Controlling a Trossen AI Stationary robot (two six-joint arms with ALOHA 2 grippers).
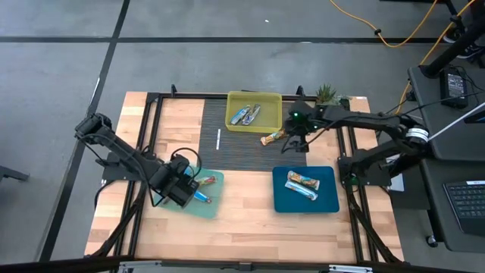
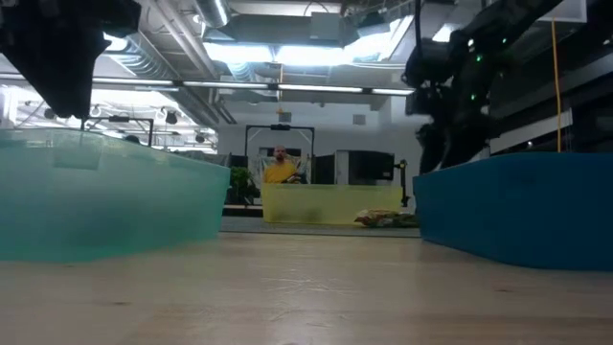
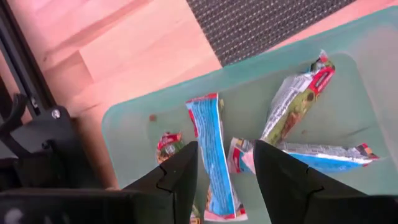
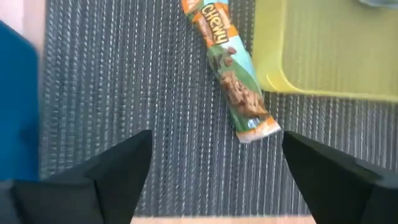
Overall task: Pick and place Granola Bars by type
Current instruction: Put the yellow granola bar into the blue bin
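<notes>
A: Where was the right end effector?

B: Over the dark mat, fingers spread wide and empty. A tan bar lay just ahead of it, beside the yellow tray, which held silvery bars.

A: And the left end effector?

B: Part open above the teal tray at the counter's eight o'clock, straddling a blue bar without gripping it. More bars lay around. The blue tray at four o'clock held two bars.
</notes>
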